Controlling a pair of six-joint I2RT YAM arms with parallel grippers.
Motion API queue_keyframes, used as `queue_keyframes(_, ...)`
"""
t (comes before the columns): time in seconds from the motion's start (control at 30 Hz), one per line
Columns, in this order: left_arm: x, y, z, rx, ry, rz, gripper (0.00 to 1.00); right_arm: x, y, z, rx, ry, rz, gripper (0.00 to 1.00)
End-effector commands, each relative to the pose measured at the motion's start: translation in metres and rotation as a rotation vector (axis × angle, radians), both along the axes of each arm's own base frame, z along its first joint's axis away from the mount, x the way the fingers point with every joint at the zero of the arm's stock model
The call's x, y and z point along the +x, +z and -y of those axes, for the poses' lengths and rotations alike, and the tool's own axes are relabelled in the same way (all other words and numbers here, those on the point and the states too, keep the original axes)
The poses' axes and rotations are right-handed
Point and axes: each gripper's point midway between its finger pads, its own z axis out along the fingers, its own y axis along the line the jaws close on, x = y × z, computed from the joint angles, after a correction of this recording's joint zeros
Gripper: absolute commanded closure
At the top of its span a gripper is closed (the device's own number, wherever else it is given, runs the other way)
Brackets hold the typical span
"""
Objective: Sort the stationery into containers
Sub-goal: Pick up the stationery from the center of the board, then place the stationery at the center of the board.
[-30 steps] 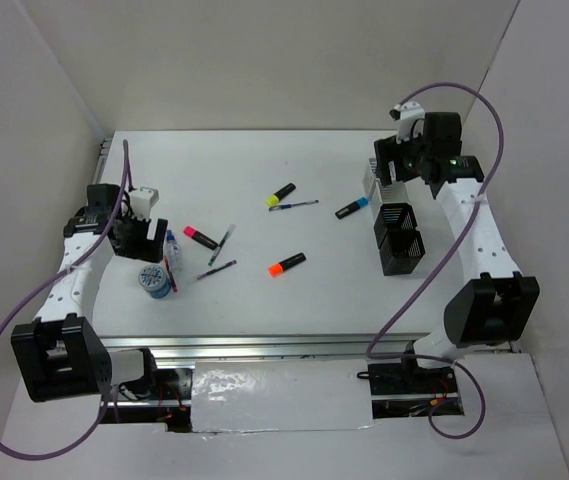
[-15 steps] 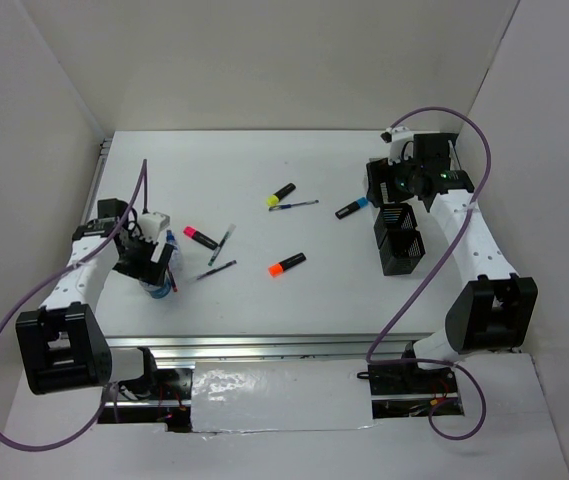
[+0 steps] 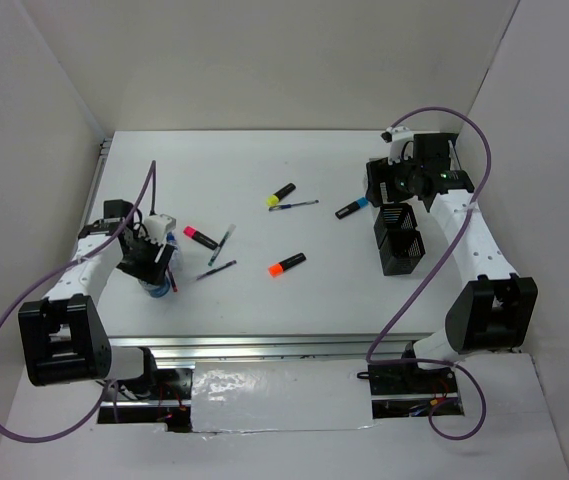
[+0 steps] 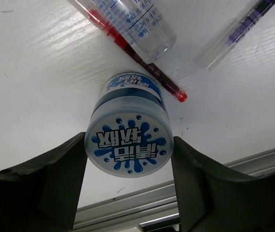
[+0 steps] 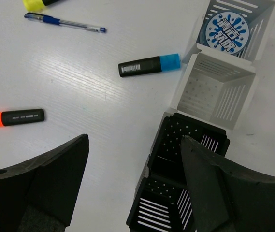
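Left fingers: I am straddling the jar (image 4: 127,130) with my left gripper (image 4: 128,154), one finger on each side, spread to about its width. Both fingers are pressing on it, so I am gripping it.
Jar: it is standing on its flat end on the table (image 3: 264,180), label up, near the near-left edge. The bottle (image 4: 137,19) and a red pen (image 4: 142,65) are lying just beyond it.
Why this hold: I am taking the jar across its round wall from above. I judge this gives my pads two opposite sides and keeps them clear of the red pen, whose tip is lying just beside the jar.
Left arm: it is folding low, with the wrist pitching down over the jar.
Right fingers: my right gripper (image 5: 135,145) is holding its fingers wide apart with nothing between them.
Right arm: it is reaching out to the far right, hovering above the bins and looking down into them.
Bins: the far bin (image 5: 260,14) is holding a second jar (image 5: 226,26), so I judge mine belongs there. The white bin (image 5: 185,92) next to it is showing nothing inside, and the black bins (image 5: 176,121) are sitting nearer.
Loose: the blue highlighter (image 5: 149,65) is lying just beside the white bin, and the orange highlighter (image 5: 14,117) and blue pen (image 5: 65,22) are lying further out.
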Motion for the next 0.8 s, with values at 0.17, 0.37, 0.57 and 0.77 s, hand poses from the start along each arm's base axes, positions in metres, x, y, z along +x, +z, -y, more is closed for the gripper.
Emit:
queue_keyframes(0.17, 0.017, 0.052, 0.008, -0.002, -0.092, 0.090, 0.64, -0.007, 0.010, -0.009, 0.033, 0.028, 0.035, 0.17)
queue_keyframes(0.37, 0.053, 0.123, 0.060, -0.033, -0.217, 0.220, 0.67, -0.014, 0.009, -0.015, 0.075, 0.040, 0.037, 0.18)
queue_keyframes(0.57, 0.087, 0.144, 0.134, -0.085, -0.317, 0.240, 0.71, -0.022, 0.013, -0.012, 0.082, 0.031, 0.055, 0.18)
queue_keyframes(0.77, 0.117, 0.132, 0.214, -0.114, -0.360, 0.215, 0.75, -0.029, 0.015, -0.002, 0.090, 0.006, 0.062, 0.18)
